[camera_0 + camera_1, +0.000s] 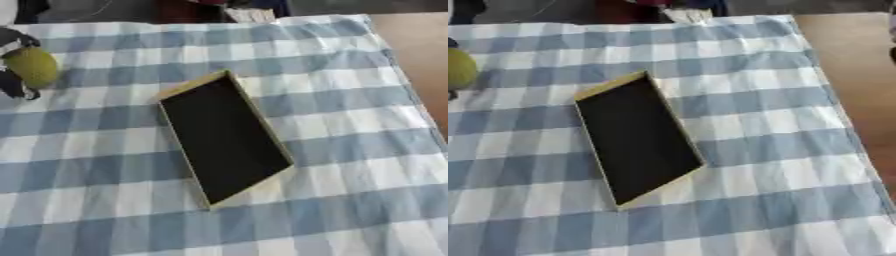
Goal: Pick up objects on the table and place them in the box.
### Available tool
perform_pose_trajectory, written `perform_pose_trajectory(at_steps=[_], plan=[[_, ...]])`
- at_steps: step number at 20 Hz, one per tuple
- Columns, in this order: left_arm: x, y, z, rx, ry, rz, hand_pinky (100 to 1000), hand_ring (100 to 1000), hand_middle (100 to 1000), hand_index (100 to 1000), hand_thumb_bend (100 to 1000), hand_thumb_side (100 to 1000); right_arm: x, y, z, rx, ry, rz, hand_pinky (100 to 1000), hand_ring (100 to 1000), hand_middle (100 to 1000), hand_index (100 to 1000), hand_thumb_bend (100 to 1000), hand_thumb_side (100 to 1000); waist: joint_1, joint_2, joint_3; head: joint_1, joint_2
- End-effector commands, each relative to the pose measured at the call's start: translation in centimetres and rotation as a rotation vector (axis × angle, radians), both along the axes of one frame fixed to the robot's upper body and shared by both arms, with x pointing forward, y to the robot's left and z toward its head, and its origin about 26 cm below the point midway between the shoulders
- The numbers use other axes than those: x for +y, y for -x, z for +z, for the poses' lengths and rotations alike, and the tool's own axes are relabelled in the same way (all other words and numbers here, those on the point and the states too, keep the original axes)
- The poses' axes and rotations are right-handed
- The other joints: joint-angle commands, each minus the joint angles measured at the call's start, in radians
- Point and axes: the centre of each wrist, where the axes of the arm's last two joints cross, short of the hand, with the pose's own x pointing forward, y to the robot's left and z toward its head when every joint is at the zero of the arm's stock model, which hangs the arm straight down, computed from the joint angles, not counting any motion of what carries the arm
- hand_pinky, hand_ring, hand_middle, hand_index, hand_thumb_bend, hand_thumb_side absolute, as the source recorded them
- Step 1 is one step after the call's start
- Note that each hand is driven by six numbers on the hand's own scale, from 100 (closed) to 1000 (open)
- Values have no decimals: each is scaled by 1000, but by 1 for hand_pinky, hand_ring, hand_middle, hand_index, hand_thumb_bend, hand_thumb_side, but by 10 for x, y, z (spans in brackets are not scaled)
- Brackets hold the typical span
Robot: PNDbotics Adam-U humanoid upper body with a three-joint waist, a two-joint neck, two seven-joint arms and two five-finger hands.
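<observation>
Your left hand [16,60] has its fingers open around a green fruit [33,66], left of the box [226,136]. Grip it, carry it over the box, then let go.

A blue-and-white checked cloth [350,150] covers the table, whose bare brown wood [420,45] shows at right.
</observation>
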Motion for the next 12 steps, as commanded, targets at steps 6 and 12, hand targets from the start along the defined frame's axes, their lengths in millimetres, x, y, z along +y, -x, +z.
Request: perform_pose_trajectory(at_steps=[6, 12], plan=[[5, 3, 17, -116, -105, 88, 844, 819, 830, 915, 491, 100, 2, 3, 8, -26, 19, 5, 813, 724, 701, 701, 100, 713, 6, -6, -12, 15, -34], [0, 2, 16, -189, -203, 102, 682, 679, 703, 794, 369, 100, 2, 3, 7, -20, 14, 9, 810, 720, 696, 700, 100, 719, 7, -1, -18, 16, -41]])
